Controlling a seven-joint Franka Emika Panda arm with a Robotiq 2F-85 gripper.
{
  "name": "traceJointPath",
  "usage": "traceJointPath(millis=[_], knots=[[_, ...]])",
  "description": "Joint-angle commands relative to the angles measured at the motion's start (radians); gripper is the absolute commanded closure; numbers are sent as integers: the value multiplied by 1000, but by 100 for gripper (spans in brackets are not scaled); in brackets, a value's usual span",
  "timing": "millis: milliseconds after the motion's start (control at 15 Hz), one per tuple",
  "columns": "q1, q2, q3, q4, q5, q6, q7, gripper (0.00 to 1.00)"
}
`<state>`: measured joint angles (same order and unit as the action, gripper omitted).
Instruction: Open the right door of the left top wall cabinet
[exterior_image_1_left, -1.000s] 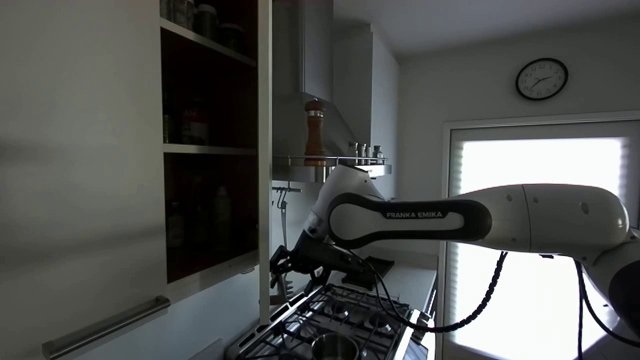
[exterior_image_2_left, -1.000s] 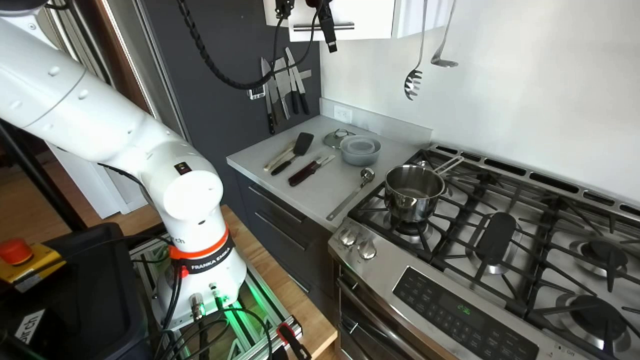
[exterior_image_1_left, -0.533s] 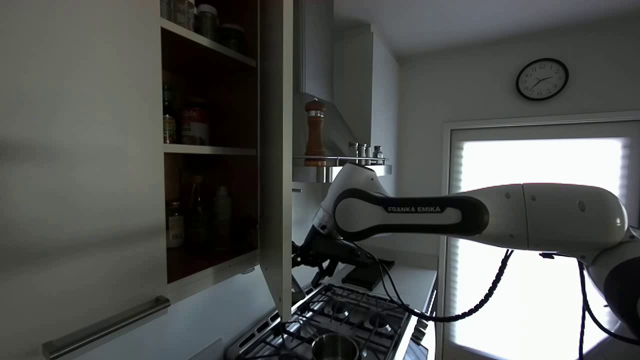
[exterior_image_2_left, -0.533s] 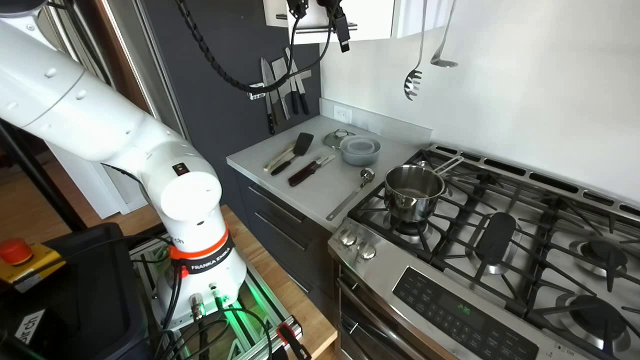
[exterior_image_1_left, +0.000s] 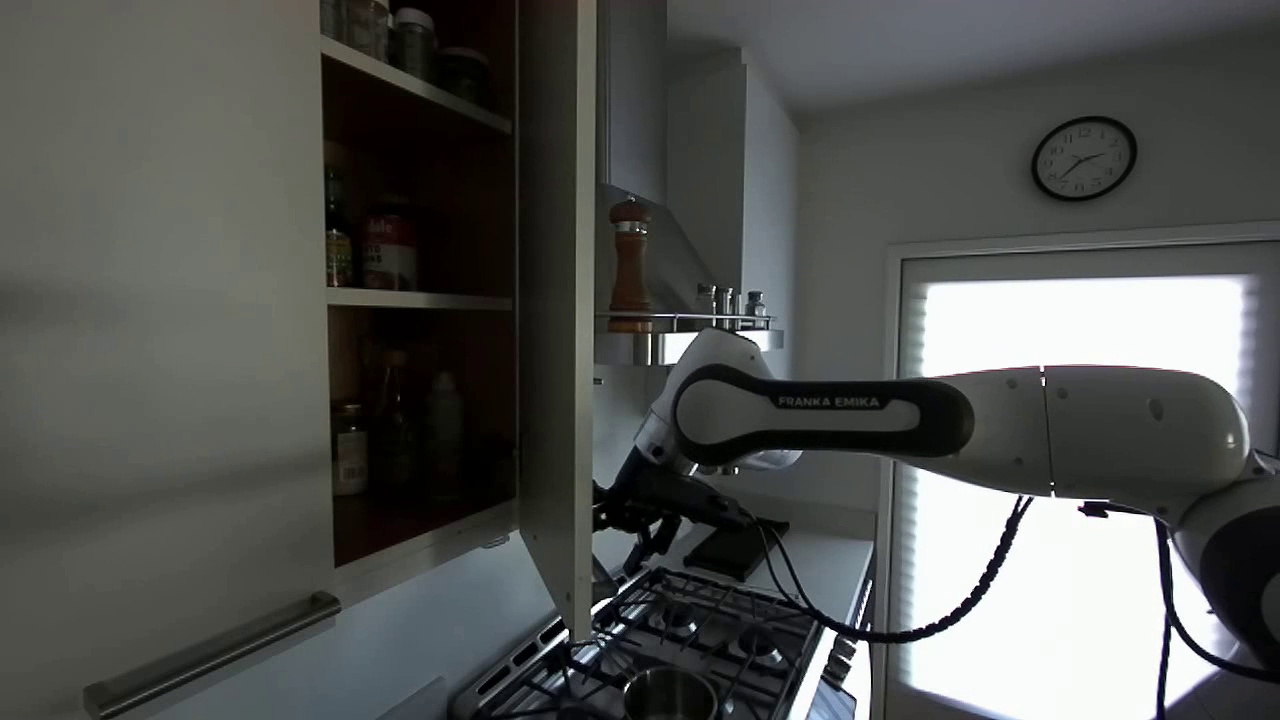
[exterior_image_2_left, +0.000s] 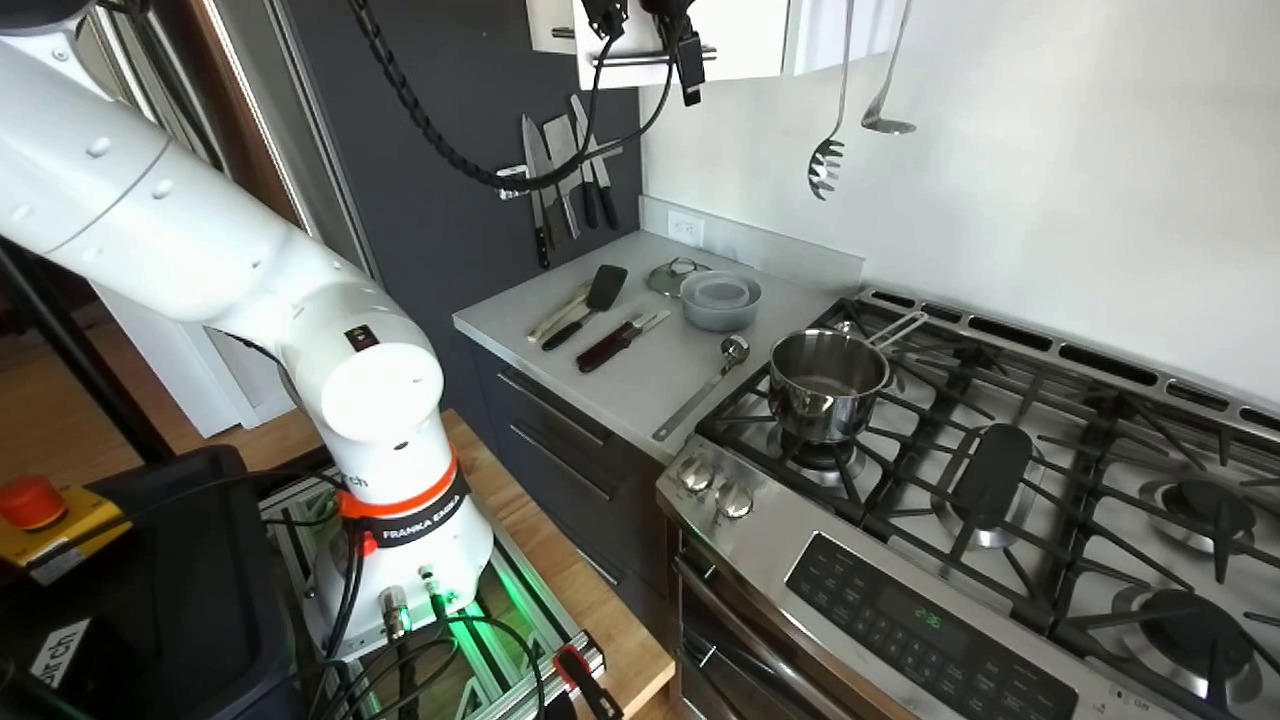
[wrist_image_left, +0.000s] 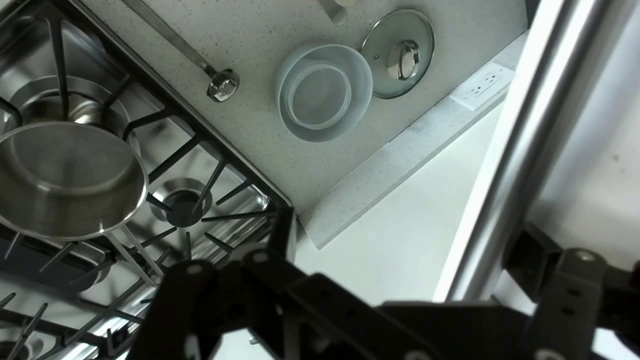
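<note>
Opening looks almost finished, as the right door (exterior_image_1_left: 556, 320) stands swung out at the right of the left top wall cabinet (exterior_image_1_left: 425, 549), and the gripper (wrist_image_left: 407, 240), jaws apart, must probably only withdraw.

Open and upright, the right door (exterior_image_1_left: 556, 300), a tall, narrow, pale flat panel, stands out from the left top wall cabinet (exterior_image_1_left: 425, 549), its shadowed inner face and slim edge visible in an exterior view. Near the door's lower edge sits a horizontal steel bar handle (exterior_image_2_left: 632, 60), slanting down the right side of my wrist view. Beyond the opening I see the cabinet's dark interior, crossed by light-edged shelves (exterior_image_1_left: 420, 299); its flat front is pale.
</note>
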<state>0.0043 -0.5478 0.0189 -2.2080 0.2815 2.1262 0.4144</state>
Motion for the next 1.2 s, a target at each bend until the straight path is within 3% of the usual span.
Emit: traceJointPath(millis=[0, 400, 1133], knots=[[-1, -21, -25, -20, 70, 33, -50, 0], [1, -39, -66, -27, 138, 73, -104, 0], [18, -271, -209, -146, 141, 44, -491, 0]])
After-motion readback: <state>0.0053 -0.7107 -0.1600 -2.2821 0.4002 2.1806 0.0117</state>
